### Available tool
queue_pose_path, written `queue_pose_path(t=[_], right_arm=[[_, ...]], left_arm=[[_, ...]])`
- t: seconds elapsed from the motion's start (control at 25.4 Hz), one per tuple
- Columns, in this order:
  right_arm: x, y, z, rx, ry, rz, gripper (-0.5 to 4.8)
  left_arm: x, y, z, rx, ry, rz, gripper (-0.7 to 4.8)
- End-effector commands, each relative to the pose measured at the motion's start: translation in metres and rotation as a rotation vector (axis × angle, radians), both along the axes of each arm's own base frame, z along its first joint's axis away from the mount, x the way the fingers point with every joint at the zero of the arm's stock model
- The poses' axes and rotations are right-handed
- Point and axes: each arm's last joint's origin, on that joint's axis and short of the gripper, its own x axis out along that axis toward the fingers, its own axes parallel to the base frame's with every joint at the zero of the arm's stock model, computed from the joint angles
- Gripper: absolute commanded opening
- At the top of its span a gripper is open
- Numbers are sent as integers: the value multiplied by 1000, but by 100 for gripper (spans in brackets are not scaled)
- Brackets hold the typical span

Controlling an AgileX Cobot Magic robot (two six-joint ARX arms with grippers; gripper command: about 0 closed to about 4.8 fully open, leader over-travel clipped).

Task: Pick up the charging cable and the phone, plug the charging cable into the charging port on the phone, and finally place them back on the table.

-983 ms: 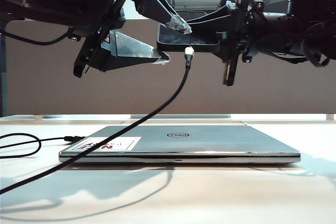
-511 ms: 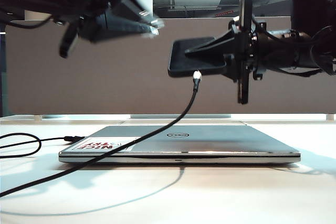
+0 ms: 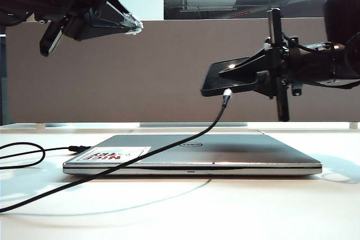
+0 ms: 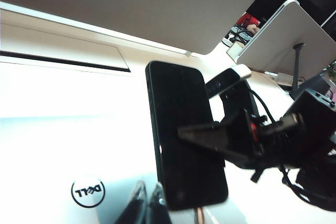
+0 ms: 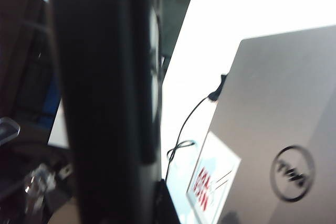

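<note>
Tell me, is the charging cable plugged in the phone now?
Plugged in: the charging cable hangs from the phone in the right gripper.

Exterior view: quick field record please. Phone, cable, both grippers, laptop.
phone: held in the air by right gripper, above the laptop
charging cable: plug at the phone's lower edge, cord hanging down across the laptop to the table
left gripper: shut, empty, raised at upper left, apart from cable
laptop: closed, flat on table

Low table-level exterior camera, wrist cameras above laptop (image 3: pixel 191 153)
</note>
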Motion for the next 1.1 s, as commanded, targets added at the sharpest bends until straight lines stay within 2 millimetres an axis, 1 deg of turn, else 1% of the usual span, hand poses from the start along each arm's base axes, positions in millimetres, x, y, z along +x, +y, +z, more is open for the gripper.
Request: queue_pose_path(t=[0.04,0.12,0.28,0.39,0.43,0.47,0.55,0.67,0.87,0.94,1.06,1.1], right_arm=[[4,-5,12,-19,-122,-73,-6],[6,-6,19,-65,-213,-155,-6],[14,-5,27,-137,-215,-179,-6],[14,-3,36,-239,-232,-195,-6],[14,-3,41,-265,-223,-185,-6],[14,-3,47,-289,-172,-163,-6],[14,-6,51,-300,-116,-121,-6],[14,-8,54,-335,-61,-72,-6],[12,-10,57,-493,-28,-54,-6],[11,-12,58,-528,-3,-38,-6],[9,-22,61,-523,39,-2,-6],[8,-31,62,-490,59,15,-6]], left_arm=[[0,-1,4,-8,-18,-5,-6],[0,-1,4,-8,-18,-5,-6],[0,-1,4,-8,-17,-5,-6],[0,-1,4,-8,-17,-6,-6],[0,-1,4,-7,-16,-6,-6],[0,-1,4,-7,-16,-6,-6],[0,-1,4,-7,-16,-6,-6],[0,-1,4,-7,-15,-6,-6],[0,-1,4,-7,-15,-6,-6],[0,-1,4,-7,-15,-6,-6],[0,-1,4,-7,-15,-6,-6],[0,-1,4,-6,-14,-6,-6]])
